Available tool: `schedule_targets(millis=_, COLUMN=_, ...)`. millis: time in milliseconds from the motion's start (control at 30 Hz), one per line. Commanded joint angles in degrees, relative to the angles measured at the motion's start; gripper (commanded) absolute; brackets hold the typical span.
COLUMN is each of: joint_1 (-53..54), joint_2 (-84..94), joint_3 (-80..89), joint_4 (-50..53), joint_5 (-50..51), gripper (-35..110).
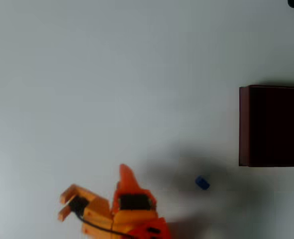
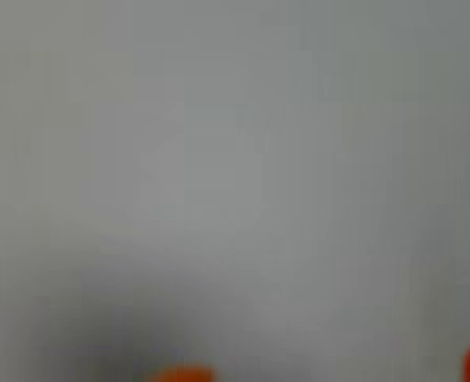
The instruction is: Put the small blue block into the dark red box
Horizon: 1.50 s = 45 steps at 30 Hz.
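In the overhead view my gripper (image 1: 123, 172) is at the bottom edge of the picture, left of the middle, and its orange tip points up. I cannot tell if the fingers are open or closed, because I see only one pointed finger there. In the wrist view I see only blurred grey table (image 2: 235, 159) and two small orange spots at the bottom edge, so this also does not help me. I hold nothing that I can see.

The small blue block (image 1: 202, 183) lies on the table to the right of my gripper, well apart from it, inside a soft shadow. The dark red box (image 1: 244, 124) stands further right and a little higher in the picture, and the right edge cuts it off. The block is near the lower left corner of the box but does not touch it.

I judge that the task is at its start: I must first reach the block.

What can go wrong from here, in my opinion:
- The block is very small against my fingers, so a closing a little off centre can push it away or make it jump out
- My wrist camera is out of focus and does not show the block, so I can aim badly
- The block lies close to the box, so a wide approach can hit the box wall
- If I release too early, the block lands outside the wall
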Motion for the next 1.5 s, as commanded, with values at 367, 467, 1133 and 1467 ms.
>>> schedule_targets(millis=367, joint_1=27.0, joint_2=-27.7, joint_3=-20.9, joint_4=8.9, joint_5=4.8, gripper=27)
schedule_targets(millis=467, joint_1=31.9, joint_2=-32.4, joint_3=-21.0, joint_4=8.8, joint_5=5.9, gripper=27)
schedule_targets(millis=1133, joint_1=42.8, joint_2=-39.6, joint_3=-10.7, joint_4=-5.5, joint_5=3.9, gripper=28)
schedule_targets(millis=1467, joint_1=42.4, joint_2=-41.6, joint_3=-6.4, joint_4=-10.4, joint_5=4.6, gripper=28)
